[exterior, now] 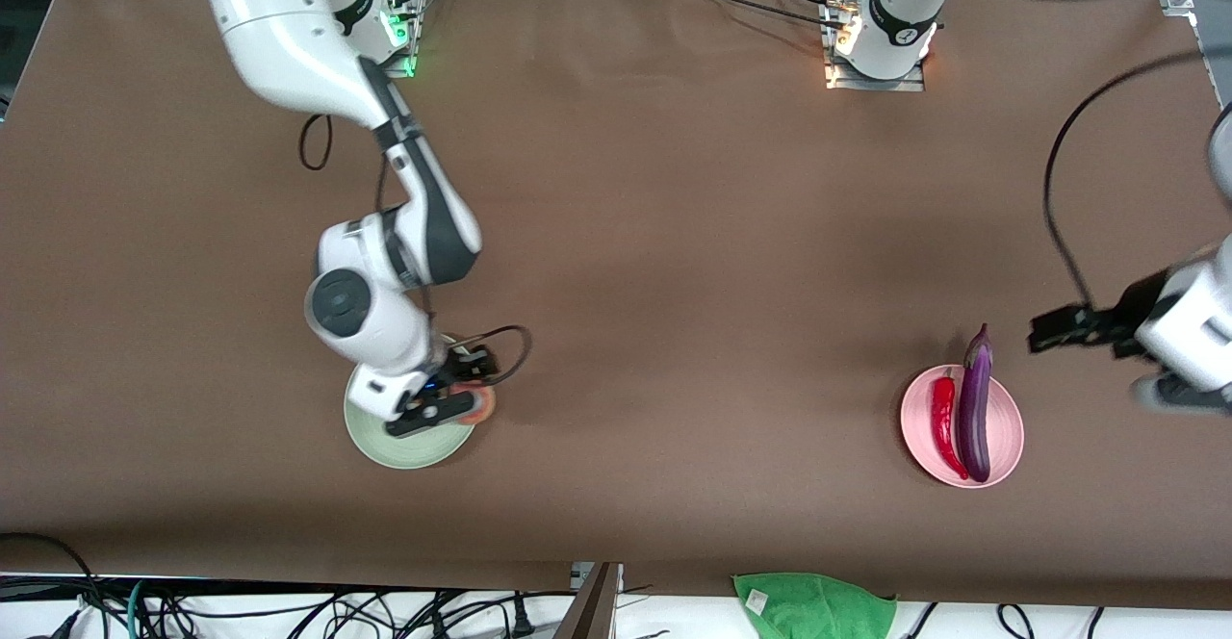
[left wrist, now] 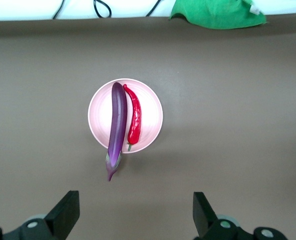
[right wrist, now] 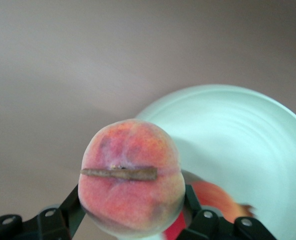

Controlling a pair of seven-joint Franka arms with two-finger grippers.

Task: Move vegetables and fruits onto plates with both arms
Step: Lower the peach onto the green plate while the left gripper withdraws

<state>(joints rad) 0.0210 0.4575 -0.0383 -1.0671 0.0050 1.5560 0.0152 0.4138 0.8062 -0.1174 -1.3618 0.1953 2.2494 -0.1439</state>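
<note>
My right gripper (exterior: 450, 400) is shut on the yellowish-pink peach (exterior: 475, 405) and holds it over the rim of the mint green plate (exterior: 404, 447), on the side toward the left arm's end. In the right wrist view the peach (right wrist: 130, 175) sits between the black fingers (right wrist: 73, 207) above the plate (right wrist: 237, 130). A red fruit (right wrist: 215, 197) shows partly under the peach. The purple eggplant (exterior: 974, 398) and red chili (exterior: 945, 420) lie side by side on the pink plate (exterior: 1006, 422). My left gripper (exterior: 1054, 328) is open and empty above the table beside the pink plate (left wrist: 150, 107).
A green cloth (exterior: 813, 605) lies at the table's edge nearest the front camera and also shows in the left wrist view (left wrist: 217, 12). Cables hang off that edge. Bare brown table (exterior: 693, 331) lies between the two plates.
</note>
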